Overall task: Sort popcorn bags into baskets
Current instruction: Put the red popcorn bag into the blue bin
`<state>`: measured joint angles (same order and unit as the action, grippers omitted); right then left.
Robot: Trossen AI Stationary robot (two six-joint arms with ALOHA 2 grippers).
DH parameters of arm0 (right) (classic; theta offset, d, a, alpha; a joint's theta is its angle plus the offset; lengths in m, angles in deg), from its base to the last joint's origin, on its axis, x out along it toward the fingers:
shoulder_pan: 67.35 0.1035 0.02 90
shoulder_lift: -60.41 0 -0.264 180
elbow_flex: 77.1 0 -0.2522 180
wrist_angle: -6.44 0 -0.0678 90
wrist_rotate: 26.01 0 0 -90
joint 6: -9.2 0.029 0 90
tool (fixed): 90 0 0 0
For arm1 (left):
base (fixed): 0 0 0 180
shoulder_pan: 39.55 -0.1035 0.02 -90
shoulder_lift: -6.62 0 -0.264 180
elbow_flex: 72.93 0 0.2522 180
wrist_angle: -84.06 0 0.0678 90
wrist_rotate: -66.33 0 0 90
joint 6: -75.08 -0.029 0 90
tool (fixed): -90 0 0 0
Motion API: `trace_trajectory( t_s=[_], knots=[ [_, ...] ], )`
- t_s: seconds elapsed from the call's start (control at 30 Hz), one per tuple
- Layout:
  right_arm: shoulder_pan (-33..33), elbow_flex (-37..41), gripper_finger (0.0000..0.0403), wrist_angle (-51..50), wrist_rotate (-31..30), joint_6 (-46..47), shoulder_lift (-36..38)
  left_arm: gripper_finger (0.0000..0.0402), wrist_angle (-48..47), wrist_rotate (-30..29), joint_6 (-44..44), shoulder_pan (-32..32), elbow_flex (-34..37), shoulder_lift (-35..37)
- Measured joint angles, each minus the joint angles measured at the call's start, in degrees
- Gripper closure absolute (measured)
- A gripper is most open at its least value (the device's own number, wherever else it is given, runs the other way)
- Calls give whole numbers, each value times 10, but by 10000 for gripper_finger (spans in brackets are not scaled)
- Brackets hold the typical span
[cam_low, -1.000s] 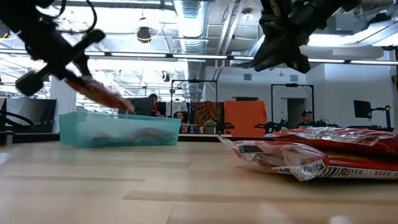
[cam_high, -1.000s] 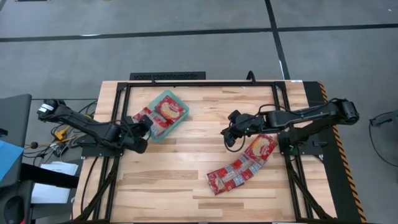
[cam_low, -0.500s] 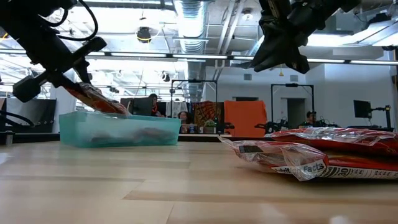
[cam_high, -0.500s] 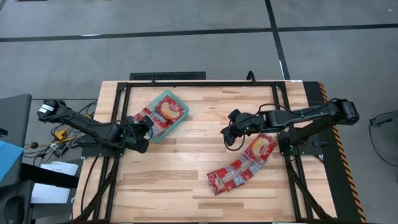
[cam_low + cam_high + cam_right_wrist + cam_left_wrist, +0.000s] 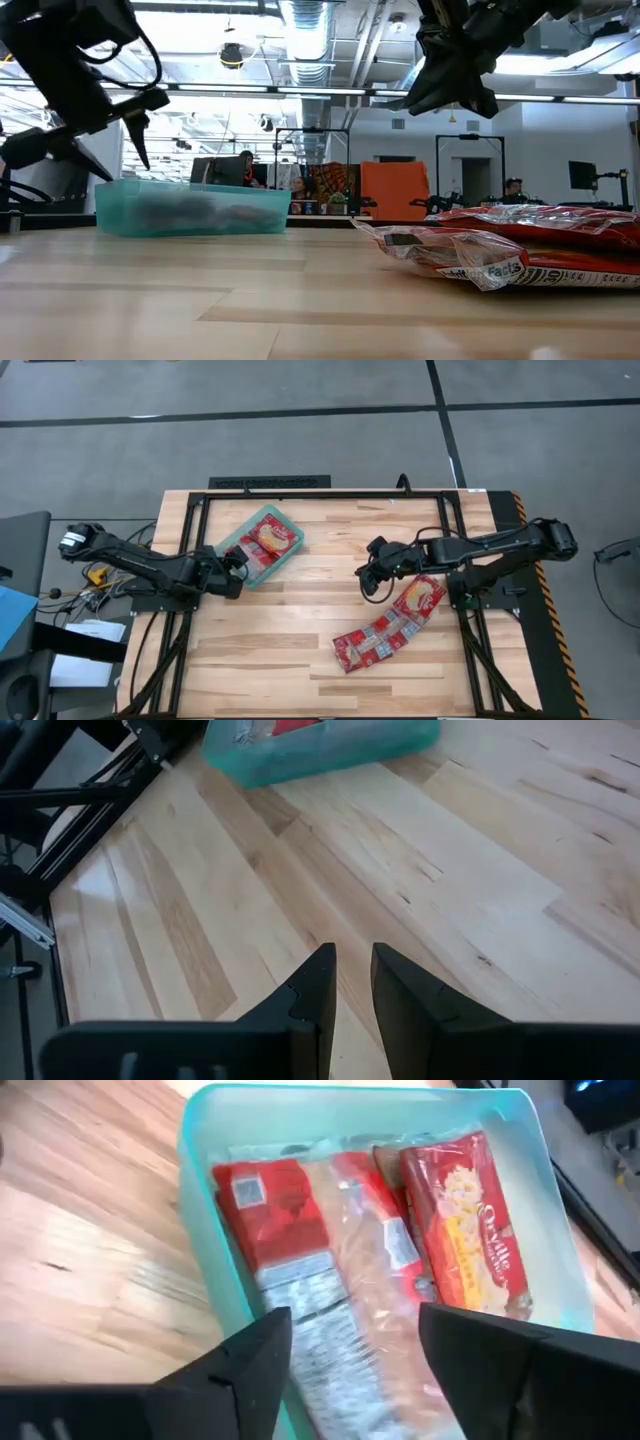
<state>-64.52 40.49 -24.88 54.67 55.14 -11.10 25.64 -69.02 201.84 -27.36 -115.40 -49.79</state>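
Observation:
The teal basket (image 5: pixel 287 556) stands at the far left of the table. Three red popcorn bags lie side by side in it: one (image 5: pixel 272 1218) by the wall, a paler one (image 5: pixel 362 1255) in the middle, one (image 5: pixel 462 1230) beyond. My left gripper (image 5: pixel 355 1365) hovers open over the basket's near-left end (image 5: pixel 232 563), touching nothing. My right gripper (image 5: pixel 370 578) hangs in mid-air at centre right, its fingers a narrow gap apart and empty. Three more bags (image 5: pixel 418 598) (image 5: pixel 372 640) lie flat on the table to the right.
A black frame (image 5: pixel 330 493) runs along the table's edges. Bare wood (image 5: pixel 300 620) lies between the basket and the loose bags. In the low view the loose bags (image 5: pixel 500 250) are piled at the right, and the basket (image 5: pixel 190 210) stands at the left.
My left gripper has opened and let go of a red bag that it held tilted over the basket's rim. The bag has dropped flat into the basket. The gripper has drawn back a little toward the table's left edge.

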Motion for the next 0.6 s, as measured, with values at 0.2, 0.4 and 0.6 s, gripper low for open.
trace_trajectory(
  t_s=[0.2,0.4,0.6],
  knots=[
    [1,0,310,-1,1,-8,0,167,-4,-21,-7,10,0,35],
    [5,-1,310,-58,7,-5,0,166,214,38,-254,12,0,49],
    [44,-1,314,-285,-11,122,0,166,458,113,-443,26,0,20]
  ],
)
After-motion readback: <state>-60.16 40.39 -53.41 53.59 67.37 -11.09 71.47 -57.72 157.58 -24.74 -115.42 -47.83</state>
